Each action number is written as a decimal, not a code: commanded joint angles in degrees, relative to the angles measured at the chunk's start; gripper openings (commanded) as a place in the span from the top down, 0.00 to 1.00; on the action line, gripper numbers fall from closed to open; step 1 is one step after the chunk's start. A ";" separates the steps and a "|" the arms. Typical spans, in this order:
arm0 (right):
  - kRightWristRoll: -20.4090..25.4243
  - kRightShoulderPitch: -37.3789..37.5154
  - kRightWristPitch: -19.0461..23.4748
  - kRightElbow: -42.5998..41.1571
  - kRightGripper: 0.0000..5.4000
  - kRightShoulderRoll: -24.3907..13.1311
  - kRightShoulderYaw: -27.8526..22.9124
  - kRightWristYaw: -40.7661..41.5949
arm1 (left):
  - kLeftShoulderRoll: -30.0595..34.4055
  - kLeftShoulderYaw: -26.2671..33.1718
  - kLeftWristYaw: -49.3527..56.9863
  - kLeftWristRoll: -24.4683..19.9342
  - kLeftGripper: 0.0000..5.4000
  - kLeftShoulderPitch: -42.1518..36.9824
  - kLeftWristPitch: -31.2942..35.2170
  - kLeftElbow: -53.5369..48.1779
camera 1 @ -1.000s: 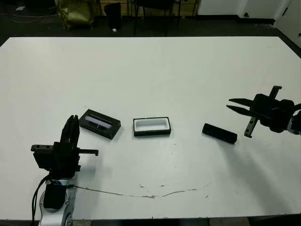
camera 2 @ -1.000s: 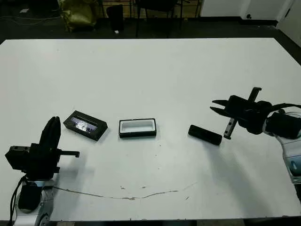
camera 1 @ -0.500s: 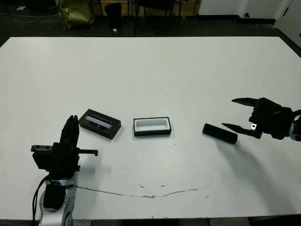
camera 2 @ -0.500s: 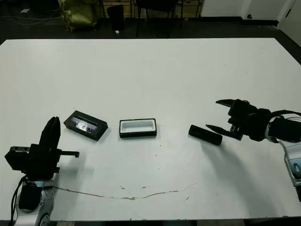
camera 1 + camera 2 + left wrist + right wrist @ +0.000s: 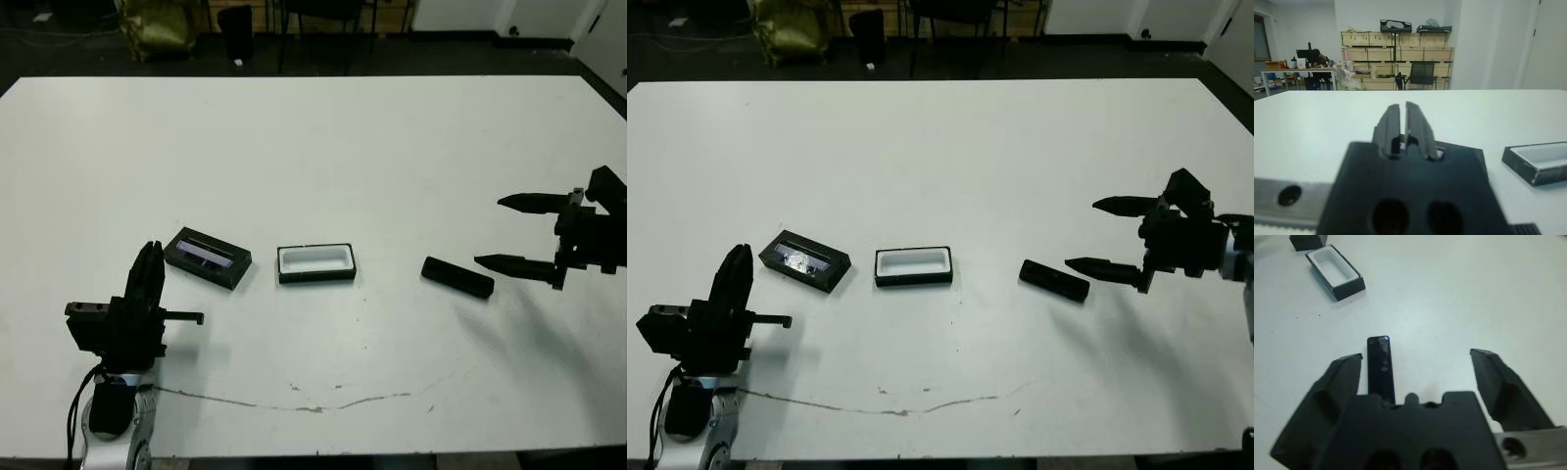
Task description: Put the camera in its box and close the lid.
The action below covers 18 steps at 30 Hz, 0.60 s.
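The camera [image 5: 458, 277] lies flat on the white table, right of centre; in the right wrist view the camera [image 5: 1380, 367] sits off-centre, close to one finger [image 5: 1334, 382]. My right gripper [image 5: 490, 231] hovers just right of it, wide open and holding nothing. The open box [image 5: 316, 262] with its white lining sits mid-table. Left of it rests the lid [image 5: 208, 258] with a purplish strip. My left gripper [image 5: 150, 257] stands near the table's front left, just short of the lid, shut and holding nothing.
A thin brown scratch line [image 5: 323, 404] runs along the table [image 5: 313, 147] near its front edge. Beyond the table, in the left wrist view, are shelves of cardboard boxes [image 5: 1396, 46], a chair [image 5: 1422, 76] and desks.
My right gripper has rolled its wrist, spread its fingers wider and drifted slightly right. The camera, box, lid and left arm have stayed put.
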 commanded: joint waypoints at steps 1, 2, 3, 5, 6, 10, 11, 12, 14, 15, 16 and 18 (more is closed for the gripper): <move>-2.54 -1.63 -0.55 4.23 0.21 -0.16 1.26 0.10 | 0.83 0.41 0.01 0.55 1.00 0.37 0.43 0.79; -3.23 -1.73 -0.96 4.50 0.20 -0.11 1.48 -0.27 | 0.82 0.39 0.08 0.65 1.00 0.43 0.49 0.64; -3.76 -1.77 -0.98 4.51 0.20 -0.09 1.67 -0.57 | 0.80 0.38 0.10 0.62 1.00 0.49 0.68 0.50; -4.20 -1.61 -0.12 3.47 0.21 -0.10 1.92 -0.66 | 0.84 0.47 0.03 0.54 1.00 0.38 0.64 0.77; -4.41 -1.39 0.40 2.55 0.24 -0.15 2.08 -0.72 | 0.86 0.51 -0.27 0.13 1.00 0.22 0.46 1.13; -5.24 -0.45 2.24 -0.65 0.33 -0.39 2.38 -1.67 | 1.12 0.57 -0.94 -0.24 1.00 -0.01 -0.15 1.58; -5.30 -0.32 2.59 -1.15 0.32 -0.46 2.41 -1.76 | 1.12 0.56 -0.73 0.06 1.00 0.15 0.18 1.19; -5.23 -0.16 3.12 -1.87 0.32 -0.56 2.41 -1.72 | 1.08 0.53 -0.39 0.46 1.00 0.36 0.64 0.69; -4.73 -0.44 3.15 -1.83 0.35 -0.50 2.44 -0.30 | 0.98 0.45 -0.19 0.65 1.00 0.60 1.09 0.16; -4.52 -0.76 3.27 -1.29 0.35 -0.38 2.48 0.43 | 0.99 0.43 -0.34 0.49 1.00 0.60 1.08 0.17; -4.54 -1.11 3.40 -0.58 0.34 -0.25 2.54 0.81 | 0.99 0.46 -0.62 0.20 1.00 0.43 0.62 0.60; -4.99 -1.05 3.46 -0.65 0.34 -0.19 2.44 0.02 | 0.84 0.52 -0.77 -0.21 1.00 0.28 0.39 0.99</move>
